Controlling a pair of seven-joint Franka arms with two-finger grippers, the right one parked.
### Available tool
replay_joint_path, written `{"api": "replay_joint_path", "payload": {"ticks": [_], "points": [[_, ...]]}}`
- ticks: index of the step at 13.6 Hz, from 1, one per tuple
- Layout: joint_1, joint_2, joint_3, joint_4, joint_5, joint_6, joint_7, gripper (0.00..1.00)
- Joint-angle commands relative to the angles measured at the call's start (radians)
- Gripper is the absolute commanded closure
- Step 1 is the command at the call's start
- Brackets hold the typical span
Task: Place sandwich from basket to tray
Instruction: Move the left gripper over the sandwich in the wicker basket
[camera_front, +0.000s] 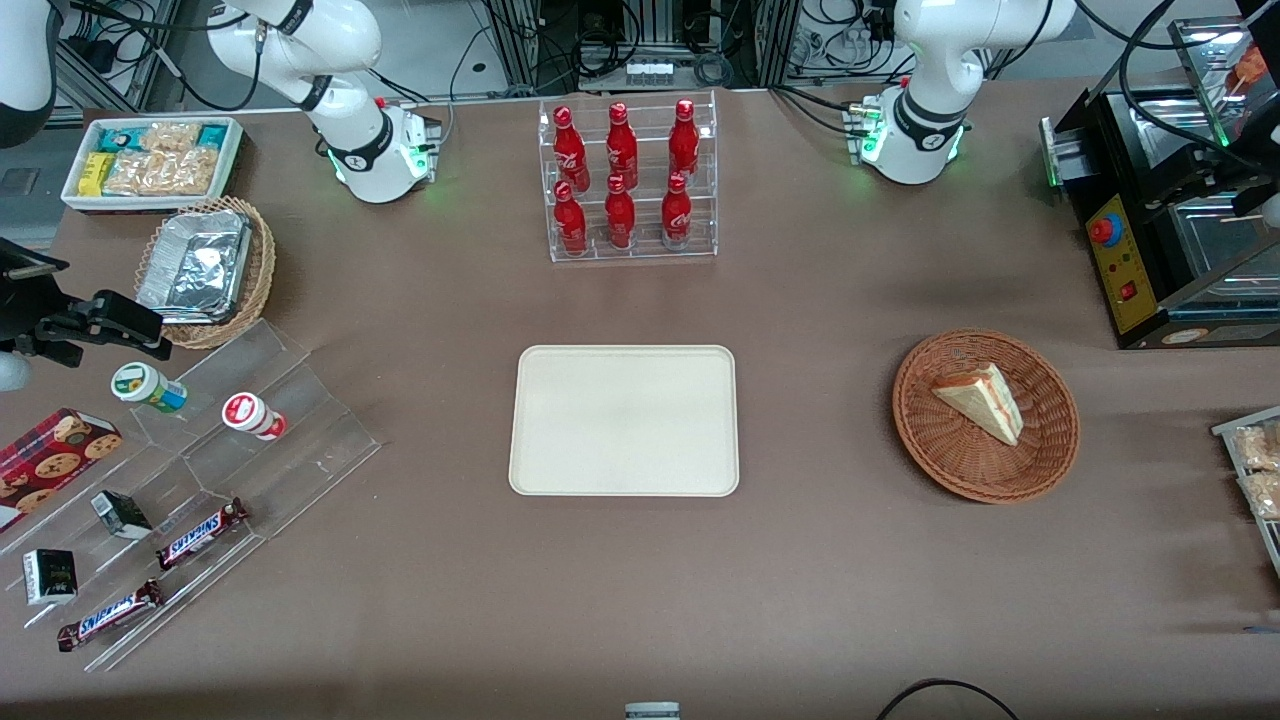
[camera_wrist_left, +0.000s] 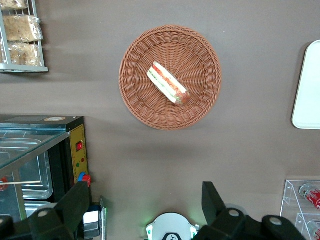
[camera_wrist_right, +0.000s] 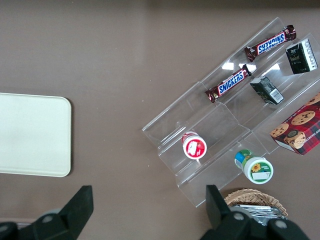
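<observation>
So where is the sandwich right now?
The sandwich lies in the round wicker basket, toward the working arm's end of the table, beside the cream tray. The gripper hangs open high above it.

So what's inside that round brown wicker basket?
One sandwich lies in the basket, alone; whatever sits beneath it is covered. The gripper hangs open, high over the table, and the tray holds nothing.
</observation>
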Motion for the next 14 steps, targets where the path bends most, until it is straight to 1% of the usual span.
{"api": "replay_joint_path", "payload": {"ticks": [1, 5, 6, 8, 11, 14], "points": [[0.000, 0.022, -0.013, 0.031, -0.008, -0.034, 0.004, 0.00], [0.003, 0.090, -0.011, 0.027, -0.014, -0.025, -0.014, 0.00], [0.008, 0.108, -0.010, 0.027, -0.024, -0.017, -0.048, 0.00], [0.008, 0.146, -0.008, 0.016, -0.025, 0.039, -0.170, 0.00], [0.004, 0.192, -0.008, -0.053, -0.025, 0.168, -0.412, 0.00], [0.011, 0.217, -0.002, -0.152, -0.025, 0.323, -0.498, 0.00]]}}
